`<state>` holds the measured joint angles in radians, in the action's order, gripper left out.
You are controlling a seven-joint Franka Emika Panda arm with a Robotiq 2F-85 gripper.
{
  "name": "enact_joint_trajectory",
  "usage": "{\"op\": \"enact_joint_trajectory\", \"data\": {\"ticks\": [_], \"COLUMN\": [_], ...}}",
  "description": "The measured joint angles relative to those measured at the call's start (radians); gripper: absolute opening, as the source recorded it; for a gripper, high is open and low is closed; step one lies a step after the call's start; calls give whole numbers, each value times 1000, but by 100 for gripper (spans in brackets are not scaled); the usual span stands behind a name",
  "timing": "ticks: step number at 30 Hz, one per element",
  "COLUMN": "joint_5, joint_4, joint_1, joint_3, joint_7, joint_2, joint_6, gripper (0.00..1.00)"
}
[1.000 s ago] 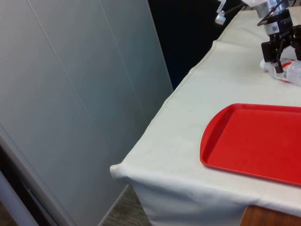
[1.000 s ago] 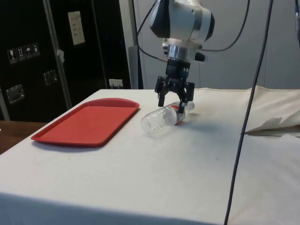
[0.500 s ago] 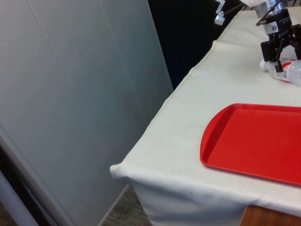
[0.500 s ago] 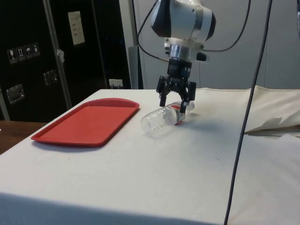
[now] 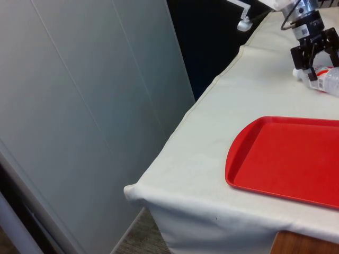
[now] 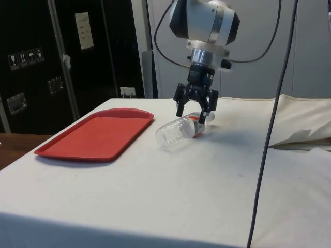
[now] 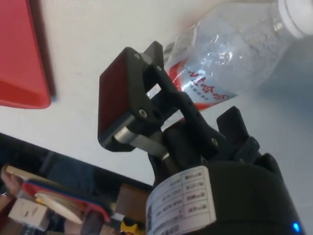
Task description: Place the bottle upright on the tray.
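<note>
Comparing against the frames a second earlier, the gripper [image 6: 192, 110] stands at about the same height above the bottle [image 6: 180, 131] in the side view; the front view agrees, with the gripper [image 5: 316, 63] moved only a little sideways from its former place. The bottle itself has not shifted.

The fingers are spread apart and hold nothing; in the wrist view one finger [image 7: 128, 100] shows clear of the bottle [image 7: 230, 58], with the table cloth visible around it. The bottle lies on its side on the white cloth [image 6: 170, 196], clear plastic with a red-and-white label and a white cap [image 7: 297, 13], directly beneath the gripper.

The red tray [image 6: 97, 133] lies flat on the cloth, apart from the bottle, towards the dark cabinets [image 6: 36, 57] in the side view; in the front view the tray [image 5: 286, 159] is nearer the camera than the bottle [image 5: 326, 80]. A black cable [image 6: 271, 119] hangs down across the side view, in front of the table's far part. A crumpled fold of cloth [image 6: 300, 137] rises beyond it.
</note>
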<state>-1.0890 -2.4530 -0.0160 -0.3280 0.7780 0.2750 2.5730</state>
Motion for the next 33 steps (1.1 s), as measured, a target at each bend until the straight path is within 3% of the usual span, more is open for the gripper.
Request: {"op": "enact_joint_trajectory", "data": {"ticks": [19,33], "joint_5": [-146,-146], "joint_4": [8,9], "joint_1": [11,10], "joint_3": [-68,-71], "joint_7": [-203,-206], "joint_2": [26,29], "joint_6": [-129,-136], "gripper": [100,100]}}
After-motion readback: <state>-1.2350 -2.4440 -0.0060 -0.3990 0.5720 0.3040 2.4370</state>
